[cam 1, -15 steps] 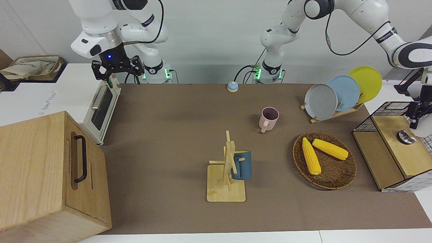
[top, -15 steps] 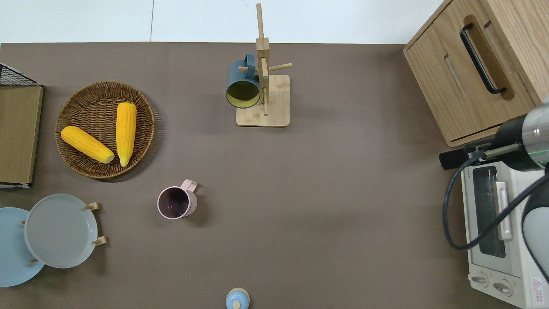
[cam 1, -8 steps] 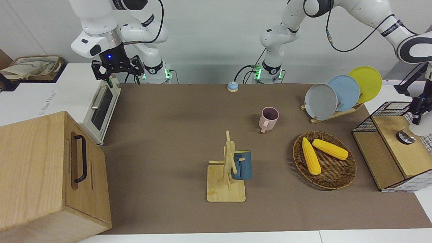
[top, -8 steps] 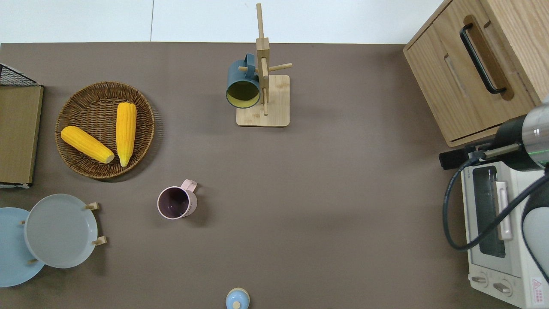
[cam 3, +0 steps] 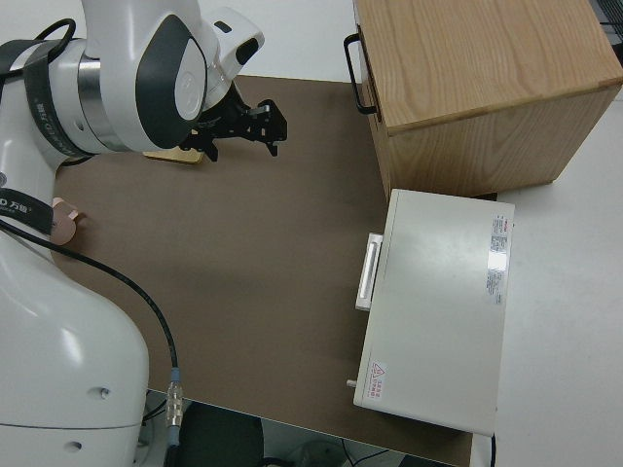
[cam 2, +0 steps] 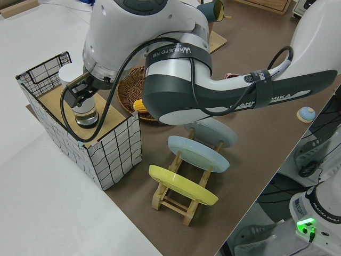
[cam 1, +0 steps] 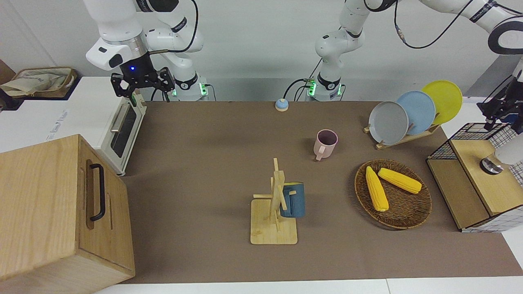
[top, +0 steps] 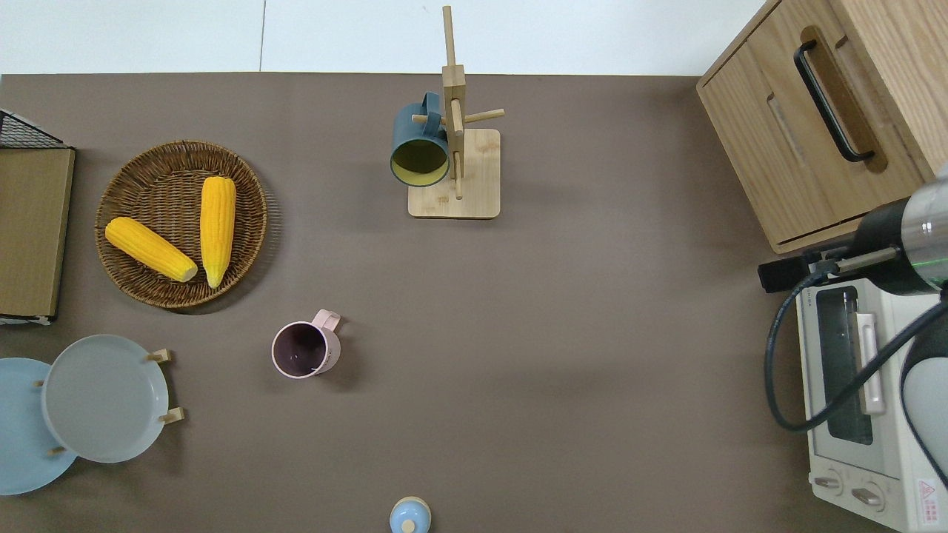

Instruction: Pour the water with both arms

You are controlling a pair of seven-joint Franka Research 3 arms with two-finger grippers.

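Observation:
My left gripper [cam 1: 496, 113] hangs in the air by the wire basket [cam 1: 474, 132] at the left arm's end of the table. In the left side view the gripper [cam 2: 80, 96] is just above a clear glass [cam 2: 85, 114] that stands on the basket's wooden shelf [cam 2: 50, 104], with a white upper part. The glass also shows in the front view [cam 1: 490, 165]. A pink mug [cam 1: 325, 143] stands on the brown mat [top: 518, 333]. A blue mug [cam 1: 292, 200] hangs on a wooden rack [cam 1: 274, 228]. My right arm is parked, its gripper [cam 1: 141, 85] open.
A wicker basket [cam 1: 408, 220] holds two corn cobs [cam 1: 376, 188]. A plate rack [cam 1: 408, 112] holds grey, blue and yellow plates. A white toaster oven [cam 1: 122, 130] and a wooden cabinet [cam 1: 53, 212] stand at the right arm's end. A small blue bell [cam 1: 281, 105] sits near the robots.
My left gripper has lifted up and away from the glass on the basket's shelf. The right arm and all the objects have stayed still.

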